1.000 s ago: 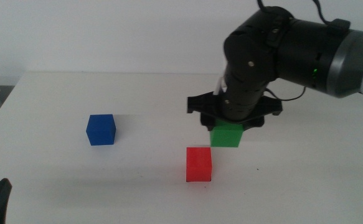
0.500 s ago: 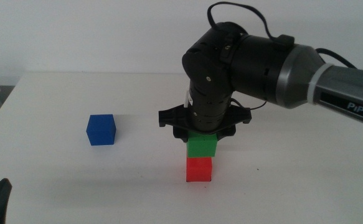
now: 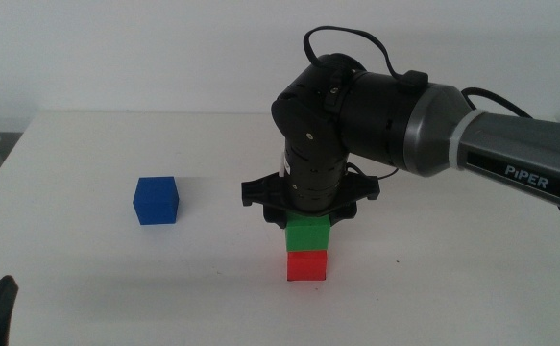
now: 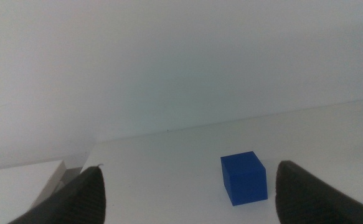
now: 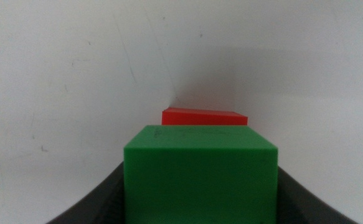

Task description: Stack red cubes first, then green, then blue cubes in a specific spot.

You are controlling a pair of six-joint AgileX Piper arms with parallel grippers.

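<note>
Green cube (image 3: 309, 232), light and rigid by the look, is being lowered onto the red cube (image 3: 306, 265), right gripper (image 3: 307, 219) clamping its side faces.

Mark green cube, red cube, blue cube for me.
green cube (image 3: 310, 231): middle view, front face, held in the right gripper (image 3: 306, 213).
red cube (image 3: 306, 265): middle view, front face, under the green one.
blue cube (image 4: 245, 180): left wrist view, front face, on the table.
</note>
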